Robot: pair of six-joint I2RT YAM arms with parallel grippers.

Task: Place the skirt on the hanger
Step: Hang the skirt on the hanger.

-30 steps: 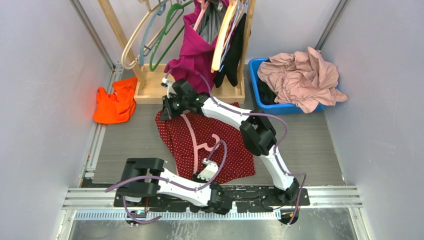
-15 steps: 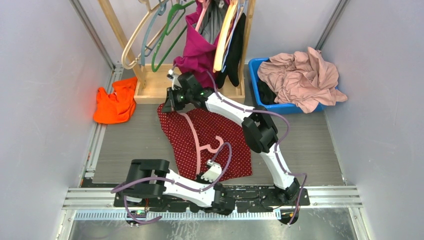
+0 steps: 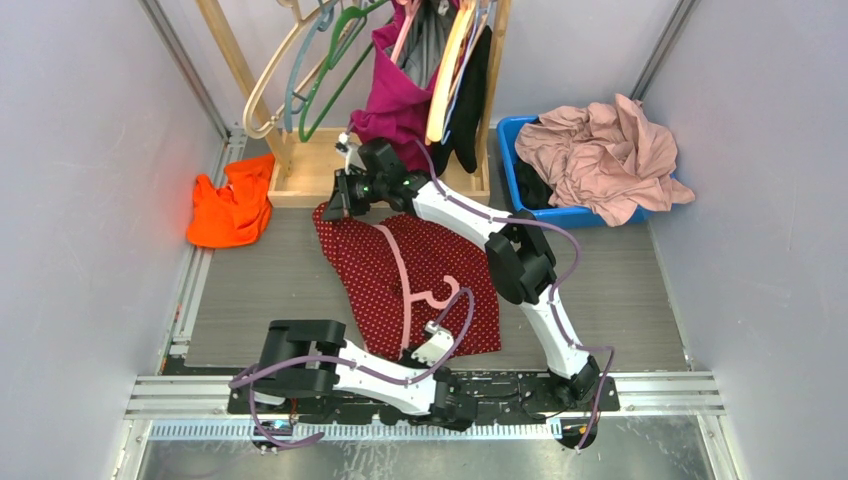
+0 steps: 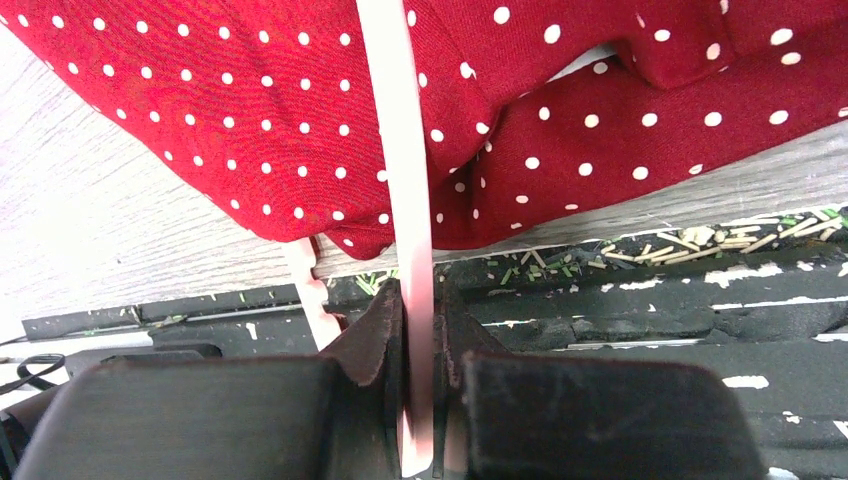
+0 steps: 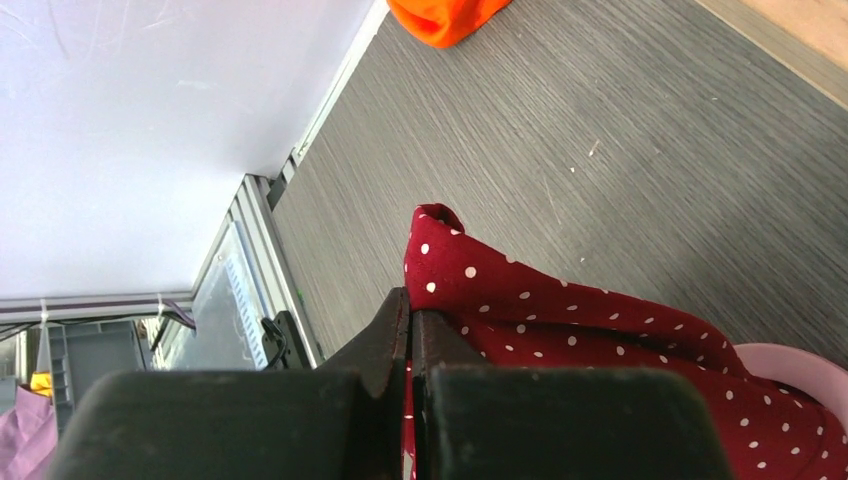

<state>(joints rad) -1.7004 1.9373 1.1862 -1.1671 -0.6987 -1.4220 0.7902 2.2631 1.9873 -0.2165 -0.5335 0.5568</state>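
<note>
Since the earlier frames the hanger has been drawn slightly rightward and toward the near edge by the left jaws. Over the same interval the far corner of the skirt has been raised a little by the right jaws.

The left jaws are closed on the near end of the hanger, whose thin pink arm runs straight ahead of them over the skirt. A second pale strip shows from under the hem just left of these jaws; whether it belongs to the hanger cannot be told. The right jaws are shut on a fold at the edge of the skirt, with the pinched corner standing up just ahead of the tips. The skirt is spread on the tabletop between the two sets of jaws and is not yet carried by the hanger.

Risks are judged as follows:

- The hanger is pinched narrowly and near its end, so it could be twisted or slid out if fabric is dragged against it.
- The fabric grip is small and at the very edge — a firm pull could free it.
- The magenta garment and rack base lie just beyond the right jaws, where a further lift might be fouled.
</note>
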